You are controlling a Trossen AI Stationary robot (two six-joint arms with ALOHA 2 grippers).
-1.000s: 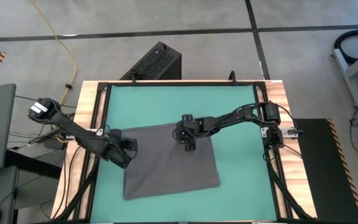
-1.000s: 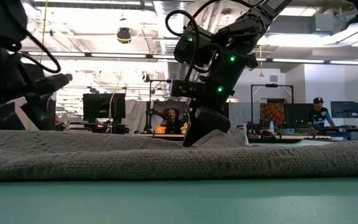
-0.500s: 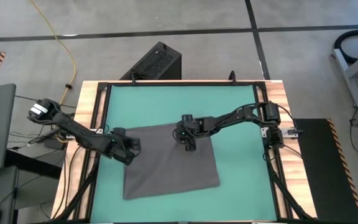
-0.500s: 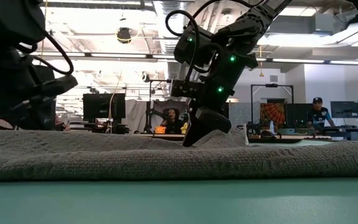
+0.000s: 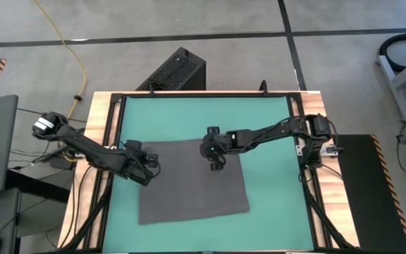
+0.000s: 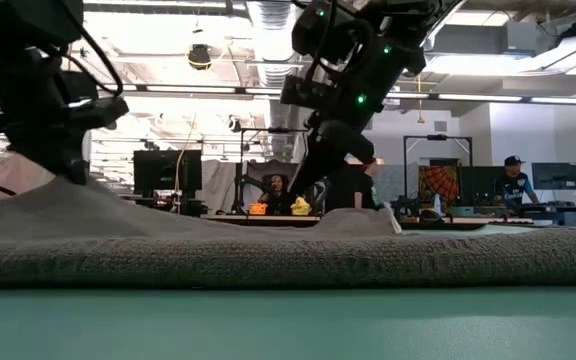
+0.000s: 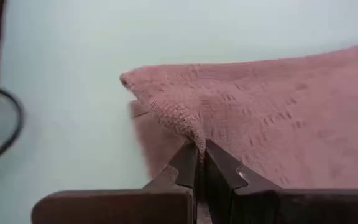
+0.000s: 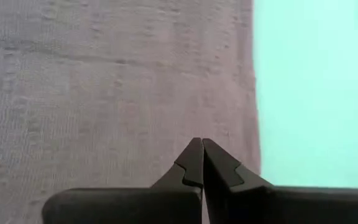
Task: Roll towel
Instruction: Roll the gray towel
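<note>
charcoal-grey towel (image 5: 192, 182), green mat (image 5: 266, 127), black arms

Left end effector (image 7: 199, 163) pinched closed, raised, right end effector (image 8: 201, 163) closed, raised

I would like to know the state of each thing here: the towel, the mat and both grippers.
towel: spread mostly flat on the mat, not rolled, one far corner pinched and lifted into a peak.
green mat: lying flat, partly covered by the towel.
left gripper: shut on the towel's far left corner.
right gripper: shut, above the towel near its far right corner; not visibly holding cloth.
</note>
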